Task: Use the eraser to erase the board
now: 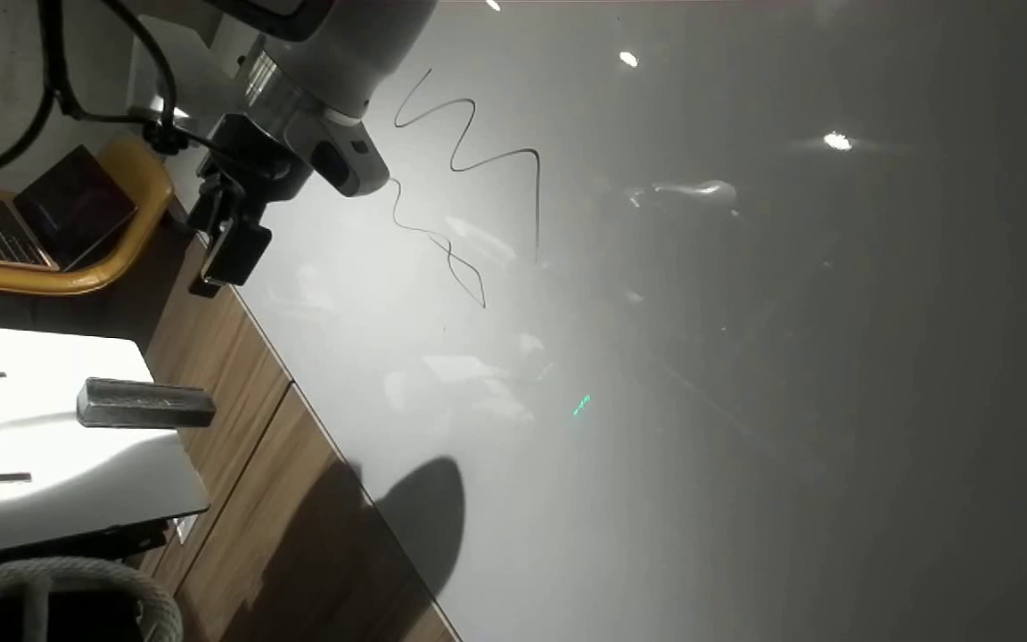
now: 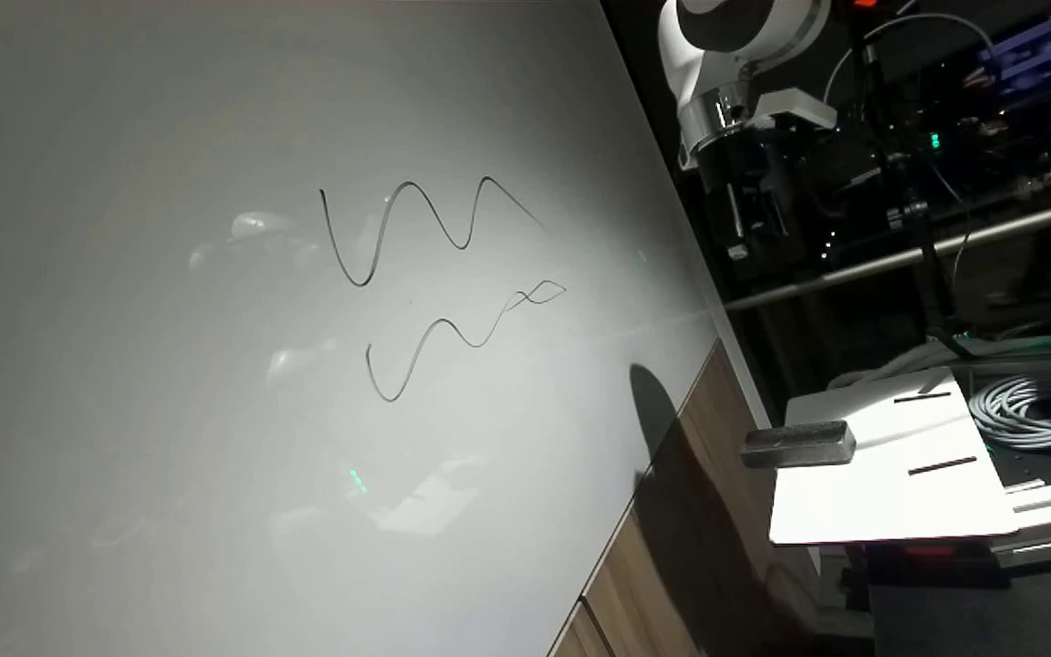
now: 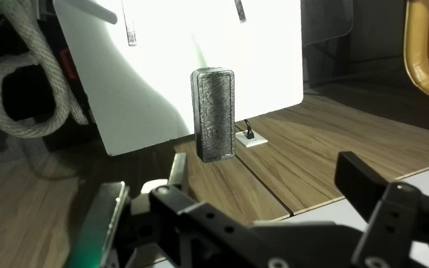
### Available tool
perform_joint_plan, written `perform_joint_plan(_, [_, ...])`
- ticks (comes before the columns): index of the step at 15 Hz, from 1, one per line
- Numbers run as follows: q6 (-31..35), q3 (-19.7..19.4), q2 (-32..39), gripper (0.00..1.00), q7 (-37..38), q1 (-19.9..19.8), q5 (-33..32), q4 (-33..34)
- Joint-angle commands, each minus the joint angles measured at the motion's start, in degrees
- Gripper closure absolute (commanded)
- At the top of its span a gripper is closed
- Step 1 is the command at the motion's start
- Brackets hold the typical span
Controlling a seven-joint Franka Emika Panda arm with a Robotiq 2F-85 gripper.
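Tho apart, eraser [image 3: 215,115] fwd of gripper [image 3: 263,167]

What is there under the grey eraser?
One end of the eraser appears to rest on the white tabletop; the other juts past the edge. The surface directly underneath is covered.

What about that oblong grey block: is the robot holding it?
No, the open black gripper is apart from the grey block resting on the white tabletop.

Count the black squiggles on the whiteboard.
2: in an exterior view, a zigzag squiggle higher in the picture, and a looped squiggle below it. More may lie outside the frame.
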Motion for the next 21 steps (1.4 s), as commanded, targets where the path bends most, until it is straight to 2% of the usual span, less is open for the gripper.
perform_joint_plan(1, [2.00, 2.64, 1.12, 0.00, 0.50, -0.18, 0.34, -0.57])
perform_joint_plan(3, [4.82, 5.68, 2.48, 0.00, 3.28, 0.18, -0.41, -1.20])
perform_joint_plan(7, [11.99, 13.14, 7.47, 0.00, 14.85, -0.23, -2.53, -1.17])
perform_joint_plan(10, [13.53, 16.40, 11.63, 0.00, 21.65, -0.02, -3.81, -1.13])
perform_joint_plan(12, [12.98, 16.06, 13.78, 0.00, 21.09, 0.87, -2.68, -1.70])
perform_joint_plan(15, [13.00, 14.09, 16.79, 0.00, 16.10, 1.63, -0.98, -1.91])
perform_joint_plan(21, [15.49, 14.70, 22.45, 0.00, 9.94, 2.02, -4.95, -2.01])
